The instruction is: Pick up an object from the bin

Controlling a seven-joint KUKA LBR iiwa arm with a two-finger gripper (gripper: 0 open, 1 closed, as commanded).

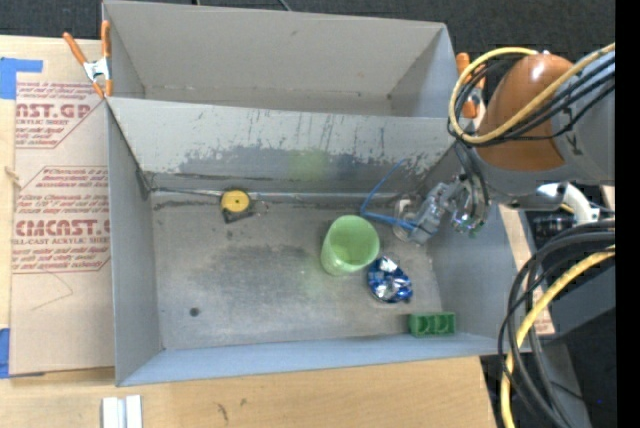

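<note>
Nearest the camera, a small green block (431, 323) lies by the front wall of the bin (140, 246), to the right of and nearer than the green cup (350, 246). It looks stiff and light, with flat sides that should pinch well. A blue-and-white crumpled packet (388, 281) sits just beside the cup, on its near right. It is probably soft and light, and likely to deform or slip under a squeeze. The cup appears to be light, smooth plastic, so a hold across its rim or wall seems better than one around its rounded body. The gripper (440, 214) hangs just to the cup's right and slightly farther back, over none of these things, and I cannot tell whether it is open or closed. A small yellow disc (235, 203) lies well apart, on the cup's far left.
</note>
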